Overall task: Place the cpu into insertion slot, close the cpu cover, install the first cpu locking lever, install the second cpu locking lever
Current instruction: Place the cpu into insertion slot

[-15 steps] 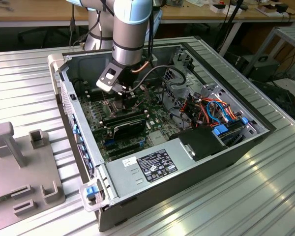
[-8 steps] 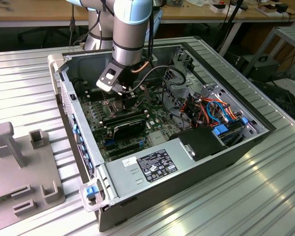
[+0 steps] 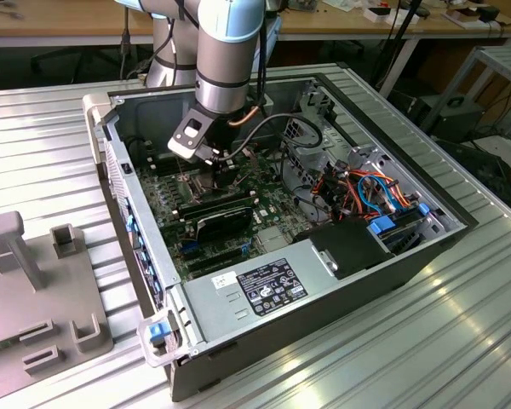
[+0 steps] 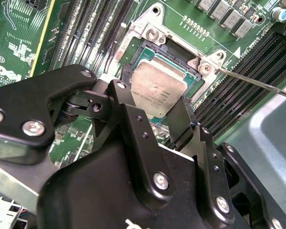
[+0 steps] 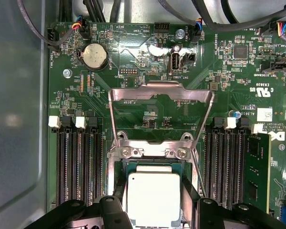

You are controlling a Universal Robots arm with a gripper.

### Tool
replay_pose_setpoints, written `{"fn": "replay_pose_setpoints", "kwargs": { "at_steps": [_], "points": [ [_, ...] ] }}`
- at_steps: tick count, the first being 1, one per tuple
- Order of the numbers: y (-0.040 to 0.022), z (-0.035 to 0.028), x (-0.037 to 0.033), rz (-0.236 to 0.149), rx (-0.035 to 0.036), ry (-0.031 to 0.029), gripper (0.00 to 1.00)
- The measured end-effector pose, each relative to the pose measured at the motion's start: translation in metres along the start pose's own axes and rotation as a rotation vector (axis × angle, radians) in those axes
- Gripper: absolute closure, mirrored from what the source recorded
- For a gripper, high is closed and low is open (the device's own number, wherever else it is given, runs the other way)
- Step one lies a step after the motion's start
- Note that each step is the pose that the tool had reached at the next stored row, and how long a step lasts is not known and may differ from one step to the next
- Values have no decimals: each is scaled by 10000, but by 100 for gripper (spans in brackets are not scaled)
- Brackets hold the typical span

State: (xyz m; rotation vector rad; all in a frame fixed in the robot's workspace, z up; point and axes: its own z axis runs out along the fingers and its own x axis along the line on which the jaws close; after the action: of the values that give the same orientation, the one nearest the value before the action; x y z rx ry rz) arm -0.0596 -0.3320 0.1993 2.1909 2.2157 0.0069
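The cpu (image 4: 157,90) lies flat in the insertion slot (image 4: 168,51), near the middle of the green motherboard (image 5: 148,114) and between 2 banks of long black memory slots (image 5: 78,167). Its top is a dull silver-grey metal square with rounded corners and faint print. A narrow green margin of the chip's own base shows around the metal on the uncovered sides. The slot's dark frame and silver rim enclose it closely.

The gripper (image 4: 151,99) stands directly over the chip. Its 2 black fingers (image 4: 128,114) are at opposite edges of the cpu, part open and not yet gripping it.

The cpu cover (image 5: 162,90) is swung open off the slot, on the side toward the board edge that carries the round coin battery (image 5: 94,56). It is a thin silver-brown frame, and bare circuit board shows through its large square window. It hinges at a silver bracket (image 5: 150,151) with 2 screws on the slot's edge. A thin metal lever (image 4: 257,83) stands free beside 1 corner of the slot, slanting across the memory slots.

In the exterior view the arm (image 3: 230,51) reaches down into the open computer case (image 3: 409,256), which lies on a ribbed metal tabletop (image 3: 460,341). There the gripper sits over the far end of the board, toward the case's far corner on the exterior view's left.
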Motion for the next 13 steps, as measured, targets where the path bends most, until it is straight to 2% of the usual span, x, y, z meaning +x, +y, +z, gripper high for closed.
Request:
{"fn": "replay_pose_setpoints", "kwargs": {
  "at_steps": [2, 3, 5, 6, 7, 11, 13],
  "points": [
    [1, 5, 1, 0, -2, 4, 46],
    [0, 6, 10, 179, 1, -2, 32],
    [2, 11, 30, 700, 11, -14, 32],
    [2, 11, 30, 701, 10, -14, 34],
    [2, 11, 30, 701, 10, -14, 41],
    [3, 12, 30, 626, 8, -12, 41],
    [3, 12, 30, 363, 5, -6, 41]
  ]
}}
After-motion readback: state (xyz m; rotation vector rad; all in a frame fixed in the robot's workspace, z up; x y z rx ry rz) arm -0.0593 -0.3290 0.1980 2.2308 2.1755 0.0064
